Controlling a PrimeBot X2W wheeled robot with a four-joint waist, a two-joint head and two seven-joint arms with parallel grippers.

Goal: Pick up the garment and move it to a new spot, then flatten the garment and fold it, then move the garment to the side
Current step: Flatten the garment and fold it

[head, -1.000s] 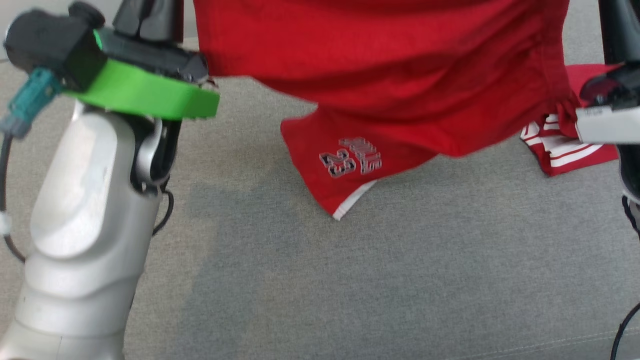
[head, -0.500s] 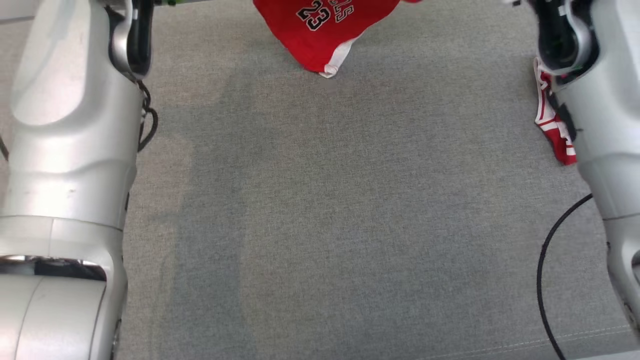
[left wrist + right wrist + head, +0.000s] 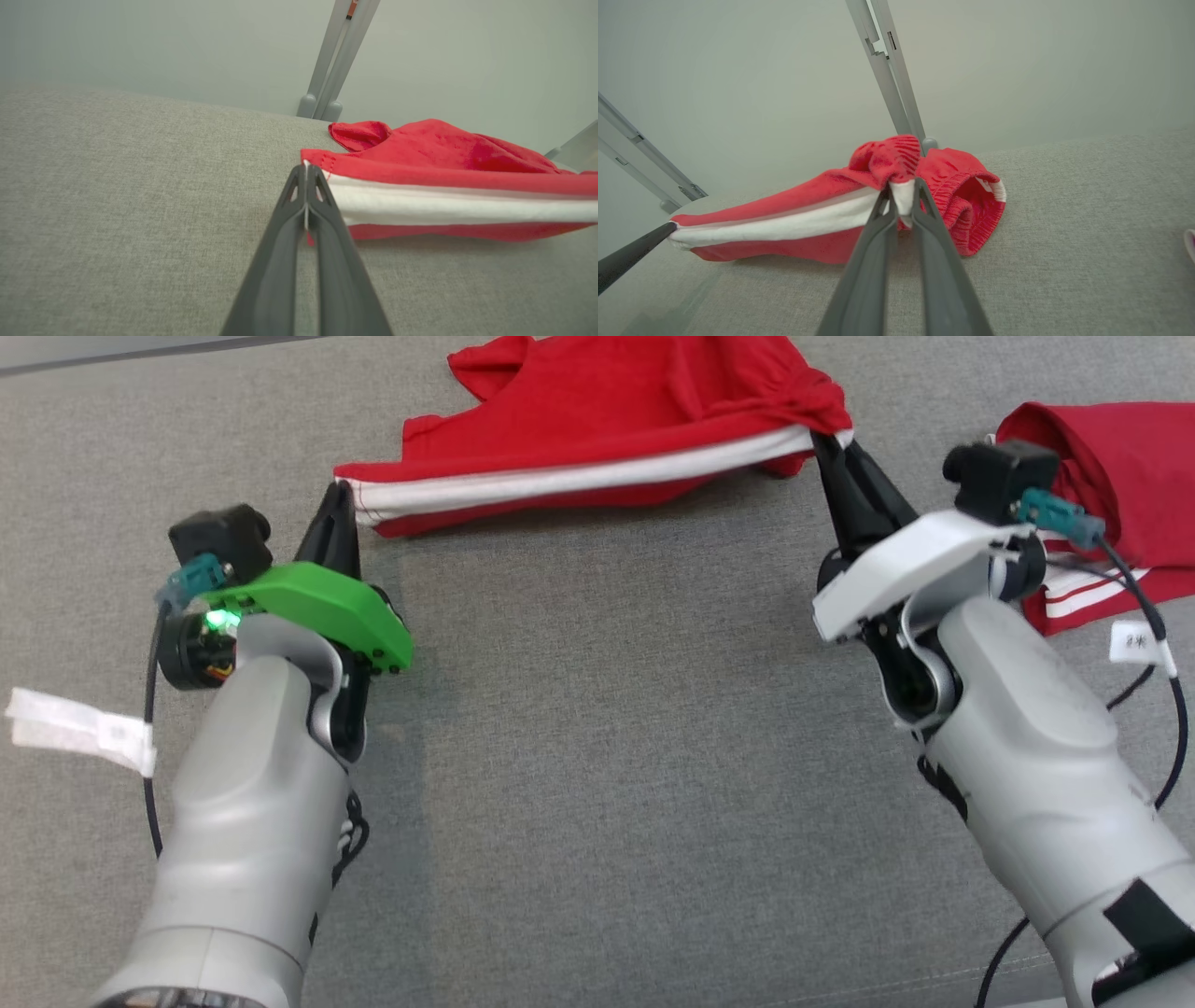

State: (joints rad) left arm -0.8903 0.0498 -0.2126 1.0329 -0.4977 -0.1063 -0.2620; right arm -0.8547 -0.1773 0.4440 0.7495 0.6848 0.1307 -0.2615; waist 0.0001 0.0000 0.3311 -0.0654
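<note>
Along the far side of the grey woven fabric surface point(image 3: 607, 756) lies the red cloth garment with a broad white stripe point(image 3: 597, 420), its striped edge drawn nearly straight between two grips.

Left gripper point(image 3: 343, 493): fingers pressed together on the hem corner at the garment's left end.

Right gripper point(image 3: 824, 439): fingers pinching a bunch of white and red cloth at the garment's right end, beside a ribbed, gathered opening.

Judgement: the garment appears to be set down at its spot, and flattening is the step in hand. The cloth behind the stripe is rumpled and heaped. The next move calls for both arms to hold the edge taut and draw it evenly toward the robot, so the body spreads flat before any fold.

Obstructions: a second red garment with thin white stripes point(image 3: 1120, 457) lies just right of the garment, close to the right wrist, and could be dragged along. Grey metal frame posts point(image 3: 334, 56) stand beyond the garment, away from the line of pull.
</note>
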